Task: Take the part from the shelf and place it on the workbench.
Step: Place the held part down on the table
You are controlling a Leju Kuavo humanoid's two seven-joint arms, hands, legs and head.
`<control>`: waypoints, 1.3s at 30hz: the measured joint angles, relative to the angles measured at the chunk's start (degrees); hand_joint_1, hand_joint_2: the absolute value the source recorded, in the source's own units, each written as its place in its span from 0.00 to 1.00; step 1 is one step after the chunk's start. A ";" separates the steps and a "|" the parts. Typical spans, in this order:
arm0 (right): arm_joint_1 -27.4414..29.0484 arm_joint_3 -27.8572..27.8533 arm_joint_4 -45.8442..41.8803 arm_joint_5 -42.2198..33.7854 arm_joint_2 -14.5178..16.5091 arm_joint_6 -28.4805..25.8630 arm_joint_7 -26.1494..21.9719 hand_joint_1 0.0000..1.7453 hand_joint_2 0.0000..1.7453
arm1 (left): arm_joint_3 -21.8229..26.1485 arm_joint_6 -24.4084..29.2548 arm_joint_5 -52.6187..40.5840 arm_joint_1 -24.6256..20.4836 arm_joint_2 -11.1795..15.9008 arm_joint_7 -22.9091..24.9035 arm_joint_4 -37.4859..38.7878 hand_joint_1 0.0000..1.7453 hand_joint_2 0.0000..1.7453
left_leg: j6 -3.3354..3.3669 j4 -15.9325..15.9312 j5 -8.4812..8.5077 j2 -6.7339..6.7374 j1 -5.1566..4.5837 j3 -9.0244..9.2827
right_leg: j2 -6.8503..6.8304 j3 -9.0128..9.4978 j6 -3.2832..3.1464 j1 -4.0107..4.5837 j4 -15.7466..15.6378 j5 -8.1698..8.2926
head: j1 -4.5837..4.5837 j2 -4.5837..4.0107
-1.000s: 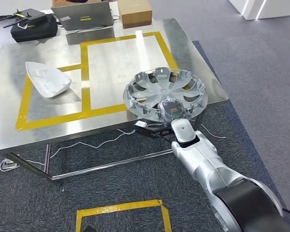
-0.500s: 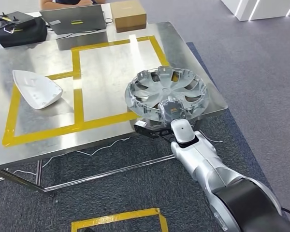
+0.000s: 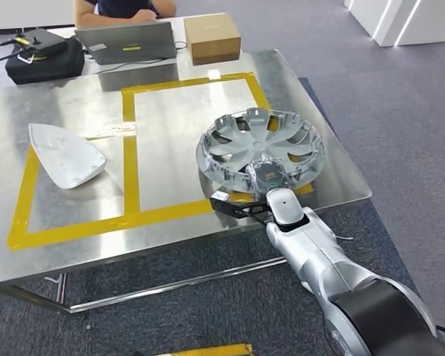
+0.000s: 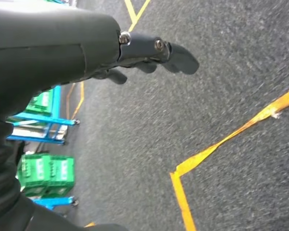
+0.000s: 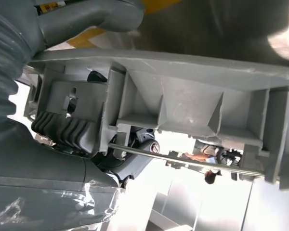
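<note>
The grey wheel cover [image 3: 260, 145] hangs over the near right corner of the steel workbench [image 3: 175, 126], above the yellow tape lines [image 3: 132, 163], gripped at its near rim by the right hand [image 3: 265, 176], whose fingers [image 5: 136, 161] are hooked through the ribbed underside. The left hand [image 4: 150, 57] hangs over grey carpet, fingers loosely extended, holding nothing. A white shell part [image 3: 66, 156] lies at the table's left; laptop [image 3: 127, 42] and cardboard box [image 3: 212, 37] sit at the far edge.

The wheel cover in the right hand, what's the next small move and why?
Probably lower it flat onto the workbench before letting go: the right hand grips the wheel cover by its near rim, tilted over the table's right end.
</note>
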 joint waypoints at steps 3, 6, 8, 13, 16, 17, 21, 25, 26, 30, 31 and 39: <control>-0.55 0.01 -0.04 -0.30 0.11 -0.45 -0.66 1.00 1.00 | -0.01 0.52 0.03 -0.08 0.06 -0.01 0.00 0.00 1.00 | -0.89 1.94 -0.22 0.17 0.07 -0.78 | 0.06 1.15 -0.98 -0.24 -0.58 -0.19 | -0.14 0.00; -0.57 0.04 -0.06 -0.79 0.57 -1.45 -2.81 1.00 1.00 | -0.01 1.03 0.02 -0.11 0.10 0.12 0.00 0.00 1.00 | -2.06 10.55 -3.72 0.41 0.52 -6.07 | 0.04 2.11 -1.63 -0.47 -0.98 -0.77 | -0.41 0.00; -0.38 0.28 -0.06 -0.77 1.50 -2.01 -4.53 1.00 1.00 | -0.02 1.09 -0.03 -0.11 0.13 0.34 0.00 0.00 1.00 | -2.63 14.86 -5.31 0.47 0.93 -9.84 | 0.16 2.39 -1.66 -0.56 -0.97 -1.21 | -0.42 0.00; -0.23 2.48 -0.75 -0.15 5.54 -2.27 -8.08 1.00 1.00 | -0.22 0.50 -0.26 -0.19 0.14 0.55 0.01 0.00 1.00 | -3.33 2.11 4.47 0.88 1.57 -7.29 | 0.95 3.01 -0.48 -1.12 -0.66 -2.11 | -0.68 0.00; -0.02 4.14 -1.32 -0.43 7.66 -2.25 -9.73 1.00 1.00 | -0.57 0.03 -0.38 -0.39 0.09 0.54 0.02 0.00 1.00 | -2.29 -0.52 5.36 0.70 1.44 -6.66 | 0.98 2.75 0.25 -0.95 -0.76 -2.25 | -0.98 0.00; 0.10 4.65 -1.49 -0.72 8.20 -2.27 -10.23 1.00 1.00 | -0.74 -0.07 -0.39 -0.39 0.06 0.54 0.02 0.00 1.00 | -2.27 -0.57 5.74 0.50 1.45 -6.66 | 0.89 2.82 0.01 -0.92 -0.81 -2.30 | -0.96 0.00; 0.38 6.59 -2.14 -2.03 9.33 -2.76 -11.73 1.00 1.00 | -1.44 -0.21 -0.40 -0.41 0.03 0.54 0.02 0.00 1.00 | -2.12 -0.62 5.77 -0.06 1.38 -6.61 | 0.44 3.40 -1.10 -0.85 -1.35 -2.18 | -0.93 0.00; 0.51 7.90 -2.38 -2.32 9.97 -2.93 -12.33 1.00 1.00 | -1.62 -0.25 -0.41 -0.42 0.04 0.54 0.02 0.00 1.00 | -1.69 -0.62 5.67 -0.11 1.28 -6.61 | 0.27 3.68 -0.63 -0.88 -1.91 -2.00 | -0.94 0.00; 0.53 8.13 -2.39 -2.44 10.06 -2.92 -12.49 1.00 1.00 | -1.65 -0.29 -0.42 -0.42 0.04 0.54 0.02 0.00 1.00 | -1.60 -0.62 5.65 -0.11 1.25 -6.62 | 0.26 3.70 -0.36 -0.90 -1.98 -1.98 | -0.95 0.00; 0.66 9.10 -2.39 -3.16 10.27 -2.87 -13.41 1.00 1.00 | -1.81 -0.71 -0.42 -0.43 0.10 0.45 0.02 0.00 1.00 | -1.37 -0.60 5.63 -0.10 1.16 -6.62 | 0.27 3.72 1.14 -1.09 -2.13 -2.02 | -0.98 0.00; 0.71 9.30 -2.39 -3.24 10.31 -2.86 -13.52 1.00 1.00 | -1.86 -0.79 -0.42 -0.43 0.12 0.40 0.02 0.00 1.00 | -1.36 -0.60 5.64 -0.09 1.16 -6.62 | 0.27 3.71 1.21 -1.10 -2.13 -2.02 | -0.99 0.00; 0.53 10.82 -2.39 -3.07 10.46 0.96 -11.16 1.00 1.00 | -1.91 -1.05 -0.41 -0.42 0.15 -0.04 0.02 0.00 1.00 | -1.37 -0.60 5.68 -0.08 1.26 -6.58 | 0.29 3.56 1.18 -0.99 -1.86 -2.07 | -1.00 0.00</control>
